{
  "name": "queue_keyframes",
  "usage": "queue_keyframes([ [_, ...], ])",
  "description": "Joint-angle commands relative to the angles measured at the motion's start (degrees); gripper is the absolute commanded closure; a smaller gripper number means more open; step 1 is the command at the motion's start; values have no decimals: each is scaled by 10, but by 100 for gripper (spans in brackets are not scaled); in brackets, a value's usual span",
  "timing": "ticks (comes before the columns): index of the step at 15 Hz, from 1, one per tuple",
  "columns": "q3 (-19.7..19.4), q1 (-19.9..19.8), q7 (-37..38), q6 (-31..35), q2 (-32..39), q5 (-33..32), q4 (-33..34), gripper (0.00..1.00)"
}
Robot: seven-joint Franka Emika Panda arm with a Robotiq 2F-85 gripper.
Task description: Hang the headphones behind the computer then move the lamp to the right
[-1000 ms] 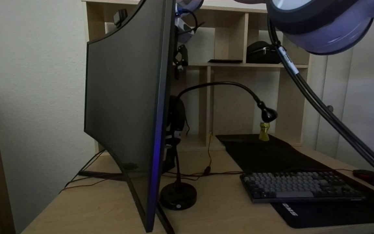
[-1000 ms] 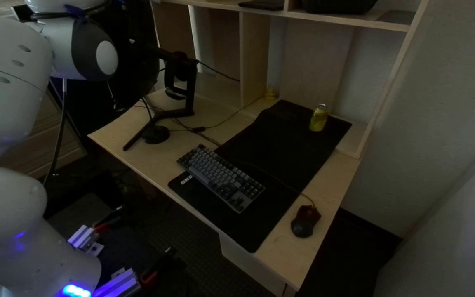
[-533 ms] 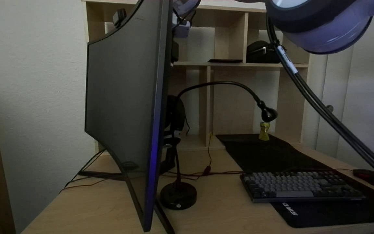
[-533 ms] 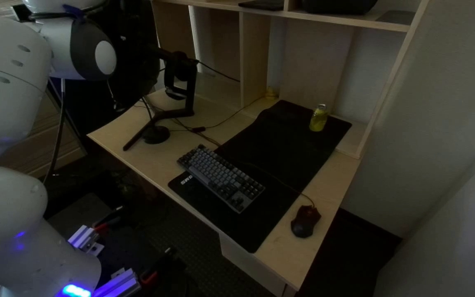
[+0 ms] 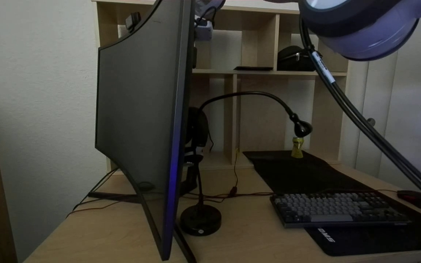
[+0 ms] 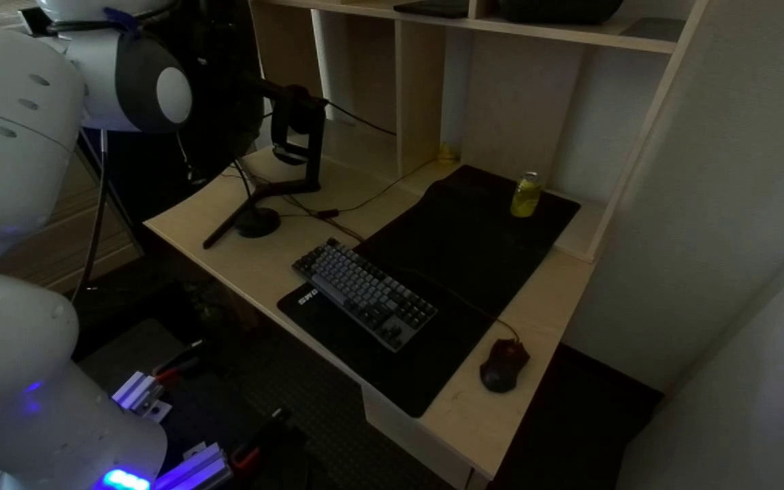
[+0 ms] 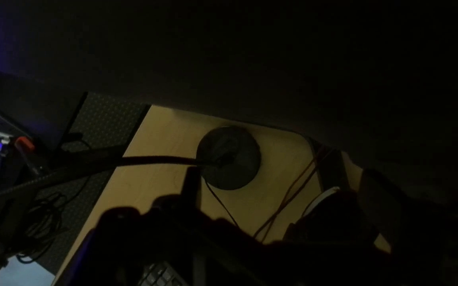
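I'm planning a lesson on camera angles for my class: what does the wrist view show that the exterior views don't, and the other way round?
Only the wrist view clearly shows the gripper fingers up close and a loose coil of black cable.

Only the exterior views show the white arm, the yellow can, the mouse and the black bag; the lamp's head is plain in an exterior view.

Both share the desk, the lamp's round base and the keyboard, though the wrist view catches just part of the keyboard.

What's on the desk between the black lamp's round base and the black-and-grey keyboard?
Bare pale-wood desktop between lamp base and keyboard, in both exterior views; cords run farther back.
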Motion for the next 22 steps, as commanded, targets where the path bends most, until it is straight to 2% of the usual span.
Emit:
queue_keyframes([
  [1,-20,-55,39,6,-20,-20,-11,0],
  [3,-28,-88,63,9,-24,-23,-7,0],
  [5,-31,-139,72,2,-29,-17,-9,0],
  [6,-25,-157,76,-16,-32,-8,-17,0],
  [7,-28,-162,84,-44,-21,-3,3,0],
  [9,4,-183,57,-103,-29,41,4,0],
  [12,40,-184,53,-162,-49,101,10,0],
  [15,88,-203,94,-212,-63,185,11,0],
  [16,61,-184,79,-184,-55,149,11,0],
  [20,80,-195,91,-201,-65,174,11,0],
  [21,56,-178,135,-205,-68,144,-5,0],
  [22,48,-162,150,-199,-65,128,0,0],
])
